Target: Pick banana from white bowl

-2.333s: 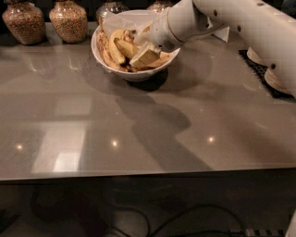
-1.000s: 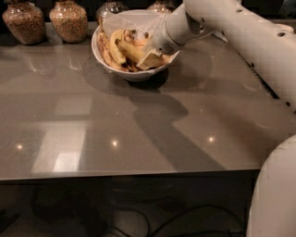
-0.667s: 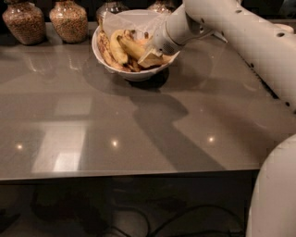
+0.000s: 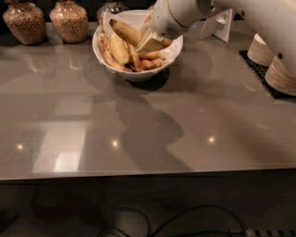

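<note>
The white bowl (image 4: 135, 73) stands at the back middle of the grey table, lined with white paper and filled with several bananas. My gripper (image 4: 149, 42) reaches into it from the upper right and is shut on the middle of the banana (image 4: 124, 31). This long yellow banana with a dark tip is raised above the other fruit and points up and to the left. A shorter plump banana (image 4: 119, 50) and brown-spotted ones (image 4: 105, 48) lie below it in the bowl.
Two grain-filled jars (image 4: 25, 21) (image 4: 69, 19) and a glass jar (image 4: 111, 7) stand at the back left. Stacked cream bowls (image 4: 277, 74) sit on a black mat at the right. A white stand (image 4: 215, 25) is behind the bowl.
My gripper was down among the bananas; it has since closed on the long banana and raised it above the pile.
</note>
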